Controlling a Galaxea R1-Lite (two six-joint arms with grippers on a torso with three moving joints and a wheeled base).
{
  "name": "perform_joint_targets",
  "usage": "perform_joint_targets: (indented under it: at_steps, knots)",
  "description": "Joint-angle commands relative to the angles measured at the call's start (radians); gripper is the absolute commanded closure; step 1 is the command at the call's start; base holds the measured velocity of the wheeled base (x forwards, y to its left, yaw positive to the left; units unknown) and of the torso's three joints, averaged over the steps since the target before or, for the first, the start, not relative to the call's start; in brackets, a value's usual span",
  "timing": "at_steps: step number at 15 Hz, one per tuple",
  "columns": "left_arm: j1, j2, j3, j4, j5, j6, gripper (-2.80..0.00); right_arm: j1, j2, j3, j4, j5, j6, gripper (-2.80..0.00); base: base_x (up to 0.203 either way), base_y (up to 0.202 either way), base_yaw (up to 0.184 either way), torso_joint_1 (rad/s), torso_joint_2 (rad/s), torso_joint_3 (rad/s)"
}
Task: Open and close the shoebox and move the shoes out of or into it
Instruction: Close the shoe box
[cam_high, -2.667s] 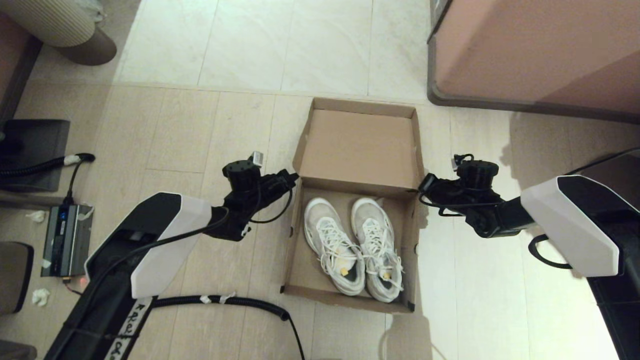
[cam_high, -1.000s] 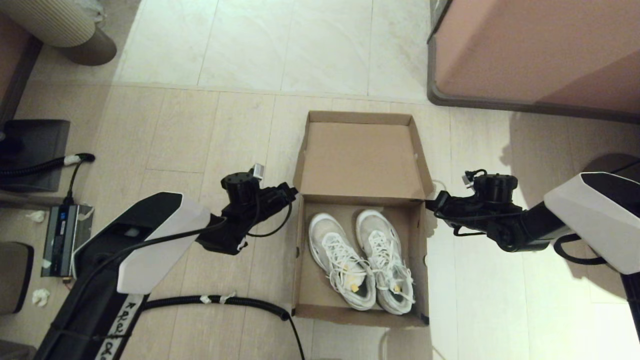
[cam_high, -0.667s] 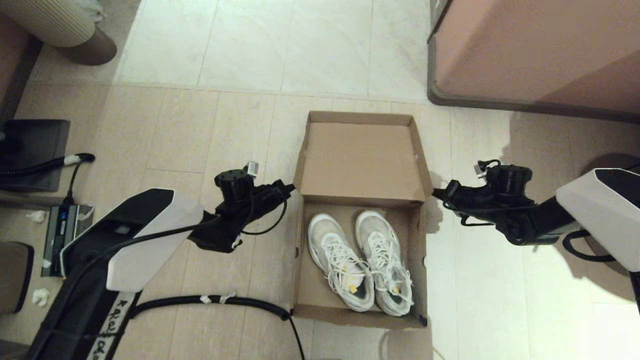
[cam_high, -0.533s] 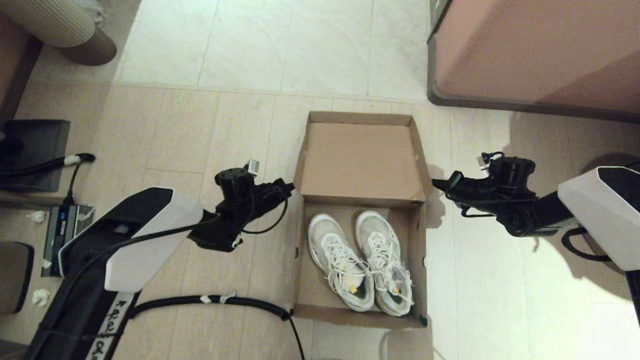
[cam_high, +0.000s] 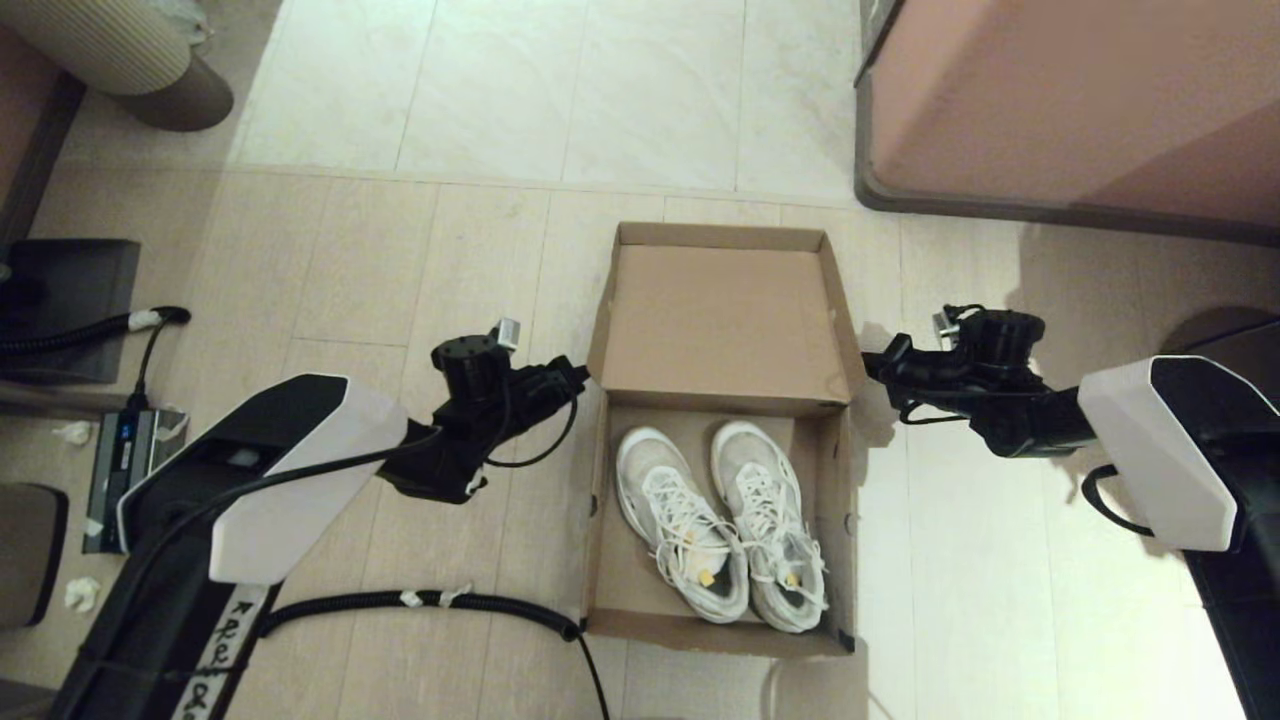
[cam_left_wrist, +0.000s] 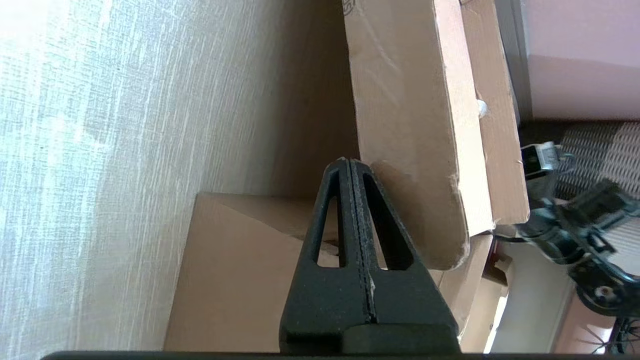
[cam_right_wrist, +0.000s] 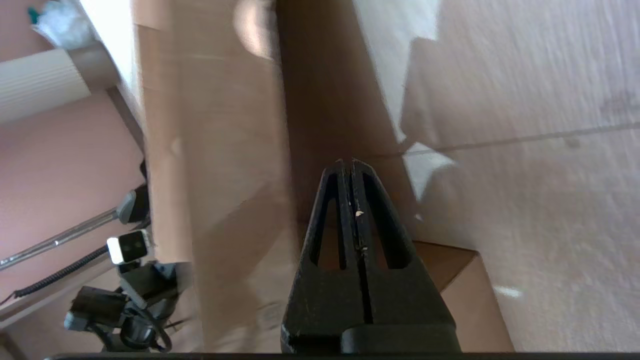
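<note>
The brown cardboard shoebox (cam_high: 612, 560) stands open on the floor, its hinged lid (cam_high: 725, 320) tipped back on the far side. Two white lace-up sneakers (cam_high: 720, 520) lie side by side inside it. My left gripper (cam_high: 580, 375) is shut and empty, its tip against the left edge of the lid near the hinge; in the left wrist view the left gripper (cam_left_wrist: 348, 162) rests beside the lid's flap (cam_left_wrist: 415, 125). My right gripper (cam_high: 868, 366) is shut and empty at the lid's right edge; the right wrist view shows the right gripper (cam_right_wrist: 347, 162) alongside the lid's side (cam_right_wrist: 210, 125).
A large pinkish-brown furniture block (cam_high: 1070, 100) stands at the far right. A black corrugated cable (cam_high: 440, 602) runs along the floor near the box's front left corner. A grey power unit (cam_high: 130, 475) and a dark mat (cam_high: 70, 305) lie at the left.
The shoebox slid toward me and slightly right, then settled. My right gripper stayed at the lid's right edge. The left gripper shifted only a little.
</note>
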Motion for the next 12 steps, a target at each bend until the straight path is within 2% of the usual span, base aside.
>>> perform_joint_targets:
  at_steps: [1, 3, 6, 8, 12]
  knots:
    - [-0.001, 0.002, -0.003, -0.005, -0.003, -0.004, 0.00, 0.002, 0.042, -0.052, 0.013, 0.006, 0.005, 0.00, 0.000, 0.000, 0.000, 0.000, 0.00, 0.000]
    - [-0.004, 0.008, -0.004, -0.005, -0.003, -0.004, 0.00, 0.004, 0.066, -0.105, 0.048, 0.031, 0.034, 0.00, 0.000, 0.000, 0.000, 0.000, 0.00, 0.000]
    - [-0.014, 0.012, -0.004, -0.005, -0.003, -0.004, 0.00, 0.006, 0.070, -0.108, 0.032, 0.126, 0.099, 0.00, 0.000, 0.000, 0.000, 0.000, 0.00, 0.000]
    - [-0.020, 0.013, -0.004, -0.005, -0.003, -0.004, 0.00, 0.006, 0.074, -0.108, 0.018, 0.147, 0.133, 0.00, 0.000, 0.000, 0.000, 0.000, 0.00, 0.000]
    - [-0.023, 0.016, -0.004, -0.005, -0.003, -0.004, 0.00, 0.006, 0.099, -0.113, -0.121, 0.208, 0.310, 0.00, 0.000, 0.000, 0.000, 0.000, 0.00, 0.000]
